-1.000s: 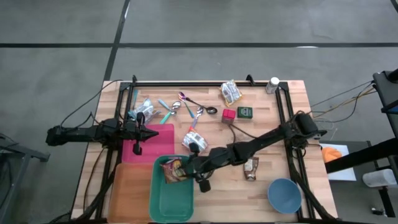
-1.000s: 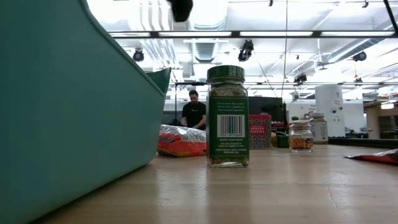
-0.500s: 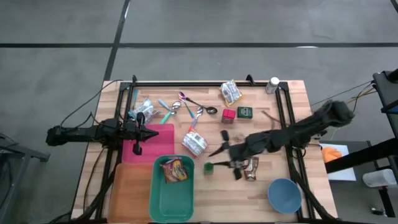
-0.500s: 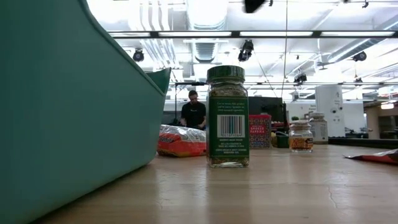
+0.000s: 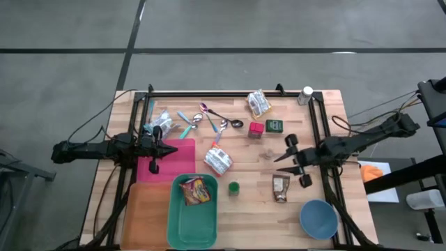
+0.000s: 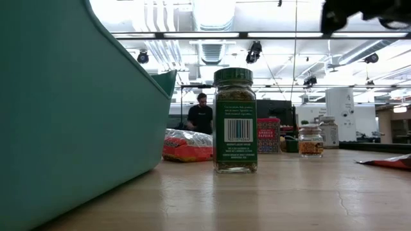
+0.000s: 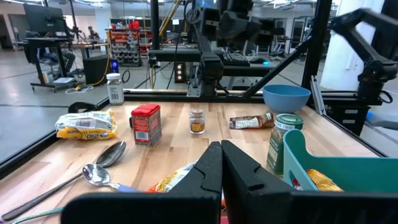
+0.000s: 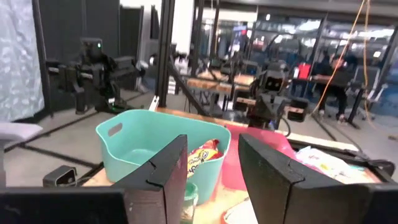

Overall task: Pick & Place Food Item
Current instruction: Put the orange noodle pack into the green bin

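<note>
An orange-and-yellow snack bag point(image 5: 197, 189) lies inside the teal bin point(image 5: 182, 230) at the table's near side; the right wrist view shows the snack bag point(image 8: 202, 152) against the bin's wall. A green-lidded spice jar point(image 5: 234, 187) stands upright on the wood just right of the bin. My right gripper point(image 5: 277, 159) hangs open and empty above the table's right part, pointing level toward the bin. My left gripper point(image 5: 173, 148) waits shut over the pink mat point(image 5: 167, 167) at the left.
On the far half lie spoons point(image 5: 216, 122), a red tin point(image 5: 256, 129), a green box point(image 5: 274, 125), a small jar point(image 5: 267, 153) and two snack bags point(image 5: 218, 160), point(image 5: 258, 103). A brown packet point(image 5: 281, 188) and a blue bowl point(image 5: 318, 217) sit near right. An orange tray point(image 5: 143, 216) lies near left.
My right gripper has drawn back from above the teal bin toward the table's right edge, staying at about the same height and level. The snack bag stays in the bin and the green jar stands where it was.
</note>
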{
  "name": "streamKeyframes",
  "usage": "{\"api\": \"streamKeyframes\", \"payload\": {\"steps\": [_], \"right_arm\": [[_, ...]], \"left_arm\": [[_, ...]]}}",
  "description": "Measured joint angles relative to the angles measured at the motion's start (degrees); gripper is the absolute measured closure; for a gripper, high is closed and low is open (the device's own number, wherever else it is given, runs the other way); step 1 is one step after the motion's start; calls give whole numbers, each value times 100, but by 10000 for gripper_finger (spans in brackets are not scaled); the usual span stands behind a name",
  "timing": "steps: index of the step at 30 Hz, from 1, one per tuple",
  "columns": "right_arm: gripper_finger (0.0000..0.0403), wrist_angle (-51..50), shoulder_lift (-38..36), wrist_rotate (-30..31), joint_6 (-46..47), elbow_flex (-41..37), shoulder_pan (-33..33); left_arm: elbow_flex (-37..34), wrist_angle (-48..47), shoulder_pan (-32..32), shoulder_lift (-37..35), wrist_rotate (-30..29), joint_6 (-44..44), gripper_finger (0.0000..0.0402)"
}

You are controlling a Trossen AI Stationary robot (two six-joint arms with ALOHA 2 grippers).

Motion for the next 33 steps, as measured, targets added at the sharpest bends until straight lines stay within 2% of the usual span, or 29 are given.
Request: {"api": "streamKeyframes", "payload": {"steps": [5, 9, 11, 17, 26, 33], "right_arm": [[261, -13, -956, 0, -89, -559, 0], [261, -185, -1313, 50, -101, -640, -2], [261, -586, -1429, 141, -98, -563, -3], [261, -1745, -1549, 140, 98, -202, 0], [261, -2015, -1518, 138, -45, 301, 0], [261, -2068, -1520, 136, 1171, 355, 0]], "left_arm": [[0, -1, 1, 0, 1, 0, 401], [0, 1, 0, 0, 1, 0, 401], [0, 0, 0, 0, -1, 0, 401], [0, 1, -1, -2, 1, 0, 401], [0, 1, 1, -2, 0, 0, 401], [0, 1, 1, -2, 1, 0, 401]]}}
